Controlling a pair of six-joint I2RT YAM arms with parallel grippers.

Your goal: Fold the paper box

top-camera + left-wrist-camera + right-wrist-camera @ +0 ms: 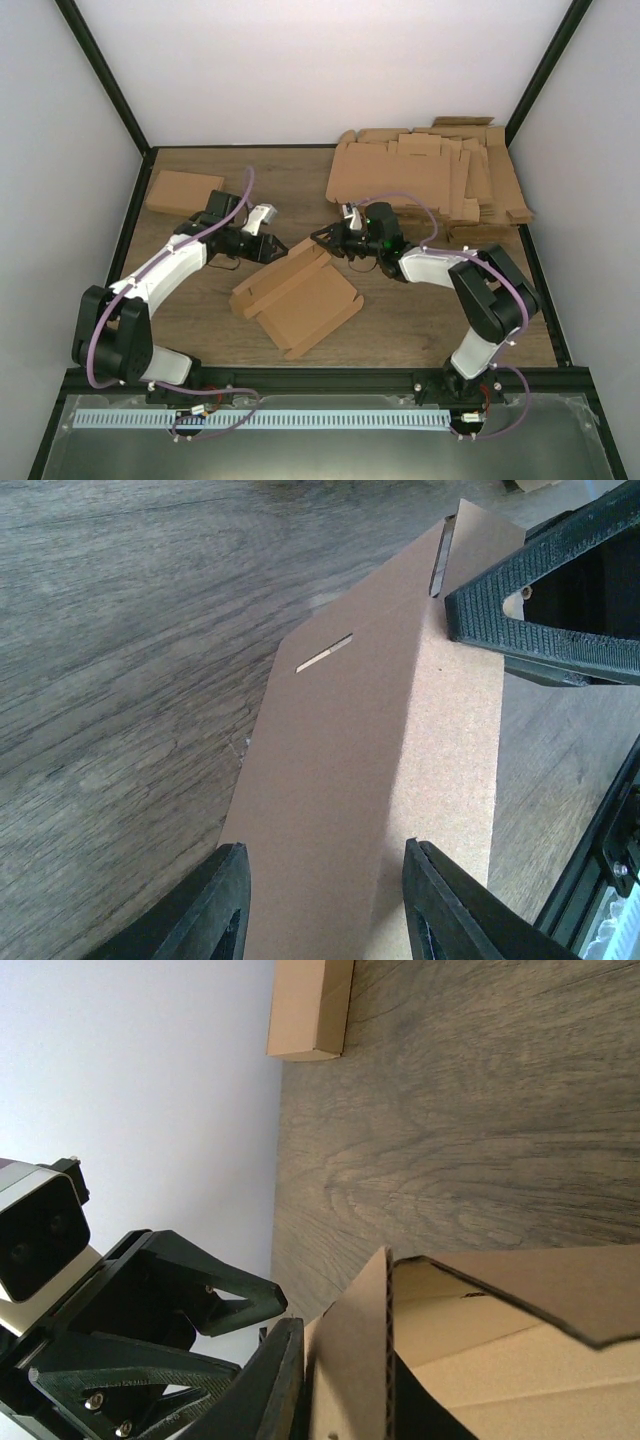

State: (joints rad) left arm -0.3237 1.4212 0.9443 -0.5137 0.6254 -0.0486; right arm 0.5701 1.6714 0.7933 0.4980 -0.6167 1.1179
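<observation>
The paper box [296,296], a brown die-cut sheet with its walls partly raised, lies mid-table. My left gripper [264,249] is at its upper left end. In the left wrist view both fingers [218,912] press the two edges of a long slotted wall panel [340,780], shut on it. My right gripper [323,240] meets the box's upper right end. In the right wrist view one finger [268,1392] lies along an upright corrugated flap [355,1360]. Its other finger is partly hidden behind that flap, and the gripper is nearly shut. The right gripper's finger [540,615] also shows beside the panel's far end.
A thick pile of flat cardboard sheets [432,178] fills the back right. A folded box [183,192] sits at the back left, seen also in the right wrist view [310,1010]. Black frame posts and white walls bound the wooden table [200,310].
</observation>
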